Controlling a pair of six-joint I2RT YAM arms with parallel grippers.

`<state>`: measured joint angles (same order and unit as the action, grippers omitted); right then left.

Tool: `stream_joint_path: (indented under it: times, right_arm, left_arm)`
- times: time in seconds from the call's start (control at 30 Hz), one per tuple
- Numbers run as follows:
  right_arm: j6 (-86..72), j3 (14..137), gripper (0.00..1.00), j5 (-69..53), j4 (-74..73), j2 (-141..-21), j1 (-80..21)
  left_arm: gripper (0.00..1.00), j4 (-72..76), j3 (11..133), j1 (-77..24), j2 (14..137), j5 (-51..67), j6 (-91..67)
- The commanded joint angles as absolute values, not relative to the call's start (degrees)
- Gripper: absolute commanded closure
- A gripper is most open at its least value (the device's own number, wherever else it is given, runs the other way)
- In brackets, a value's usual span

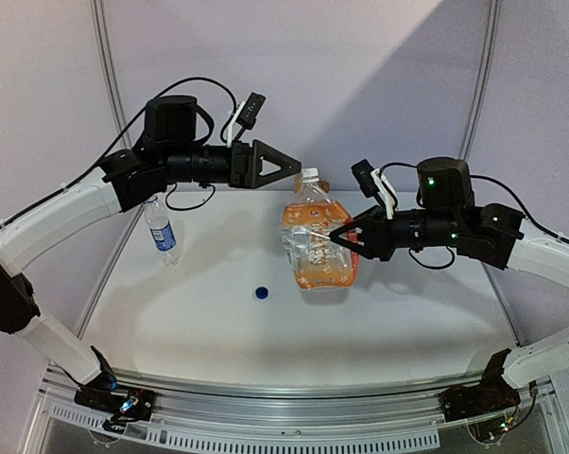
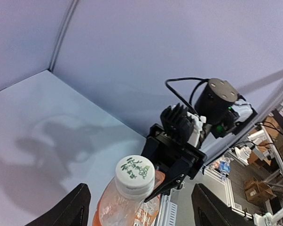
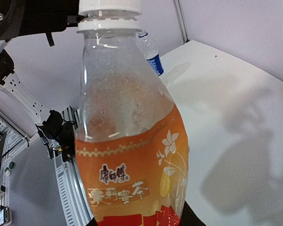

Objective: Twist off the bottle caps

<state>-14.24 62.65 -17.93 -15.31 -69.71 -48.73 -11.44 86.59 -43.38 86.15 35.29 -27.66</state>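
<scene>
While the right gripper [image 1: 346, 238] clamps the orange bottle [image 1: 318, 248] above the bench's [image 1: 218, 317] middle, neck tilted toward the far edge, the white cap [image 1: 309, 174] sits just ahead of the spread, empty left gripper [image 1: 292, 168].

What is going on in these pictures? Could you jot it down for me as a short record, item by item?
held item: orange bottle, tilted, clamped by the right gripper
its lid: white cap, on the neck
other arm: left gripper, open, fingertips just short of the white cap, not touching it
standing apart: water bottle, on the table at the left
lying loose: dark blue cap, near the table's middle
</scene>
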Motion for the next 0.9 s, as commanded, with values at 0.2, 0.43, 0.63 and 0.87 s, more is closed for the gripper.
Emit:
stream_joint_path:
  times: [0.2,0.43,0.63,0.87]
  right_arm:
    - [-14.18,63.24,1.0,-22.15,-12.4,-70.22,-48.72]
    - [-13.89,63.28,1.0,-22.2,-12.85,-70.22,-48.71]
    - [-14.04,63.11,1.0,-22.21,-12.61,-70.47,-48.66]
    - [-14.26,63.16,1.0,-22.03,-12.34,-70.75,-48.68]
  left_arm:
    - [0.33,-4.57,86.37,-43.3,89.03,43.84,-29.35]
    - [0.47,-3.68,86.78,-43.57,91.06,44.33,-30.44]
    - [0.67,-3.2,87.88,-43.59,92.29,44.08,-30.72]
    - [0.44,-2.64,87.38,-43.68,91.69,44.24,-30.89]
